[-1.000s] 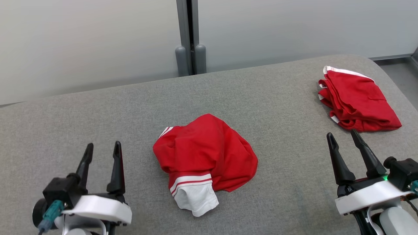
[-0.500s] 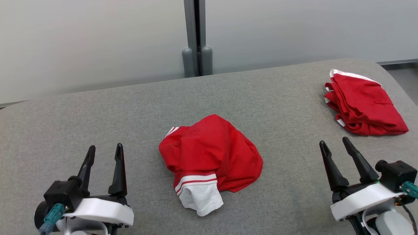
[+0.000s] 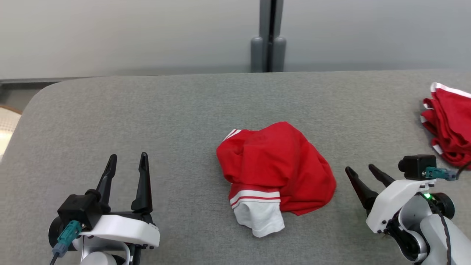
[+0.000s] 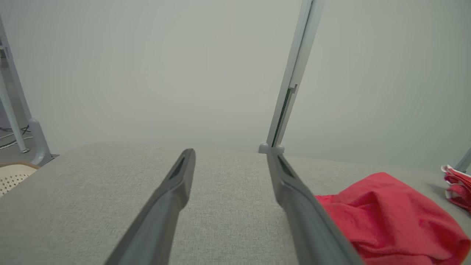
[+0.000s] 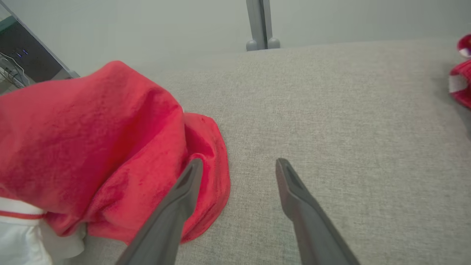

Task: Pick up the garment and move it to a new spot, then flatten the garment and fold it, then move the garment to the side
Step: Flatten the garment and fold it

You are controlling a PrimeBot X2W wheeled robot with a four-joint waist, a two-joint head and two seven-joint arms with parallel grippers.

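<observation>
Our right gripper (image 3: 359, 168) has swung in near the shirt (image 3: 276, 162), jaws spread. Our left gripper (image 3: 128, 155) waits, jaws spread too. We think the grab comes next.

Folded red garment (image 3: 449, 125) cut by right edge, pale object (image 3: 5, 127) cut at left edge, garment (image 3: 279, 162) crumpled, inner folds hidden.

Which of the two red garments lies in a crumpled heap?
The garment in the middle, a rumpled mound with a white sleeve sticking out in front. The folded garment at the far right lies in flat layers.
</observation>
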